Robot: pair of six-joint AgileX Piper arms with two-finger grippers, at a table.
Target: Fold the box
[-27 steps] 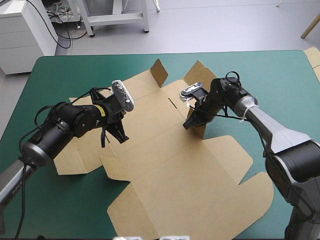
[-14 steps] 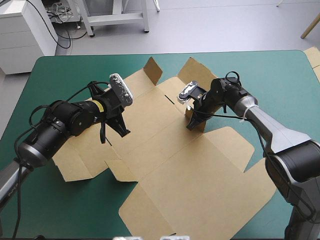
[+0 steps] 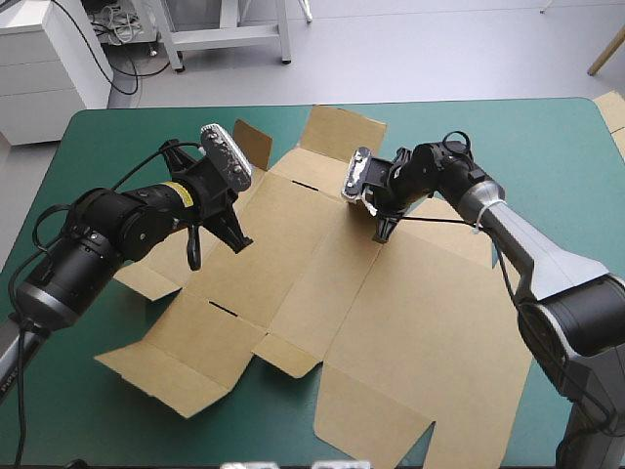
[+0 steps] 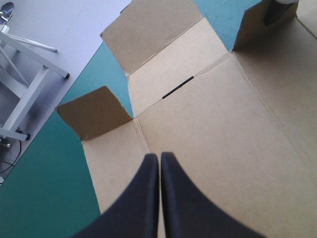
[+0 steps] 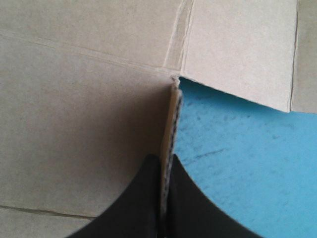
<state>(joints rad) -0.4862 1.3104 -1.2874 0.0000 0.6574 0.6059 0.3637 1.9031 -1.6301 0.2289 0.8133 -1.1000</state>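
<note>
The left gripper (image 4: 159,157) has its black fingers pressed together into one point. Their tips sit over a flat panel of the box (image 3: 391,322), and no board shows between them. The right gripper (image 5: 167,158) is all but closed, pinching a cut edge of brown board that stands on end between its fingers, with the bare teal-green cover (image 5: 237,158) just beside it. The box lies mostly flat across the table's middle, with a broad far flap (image 3: 342,132) and a small flap (image 3: 256,145) tilted up. Its near corner reaches toward the table's near edge. Bare cover runs along the far edge and down both sides.
</note>
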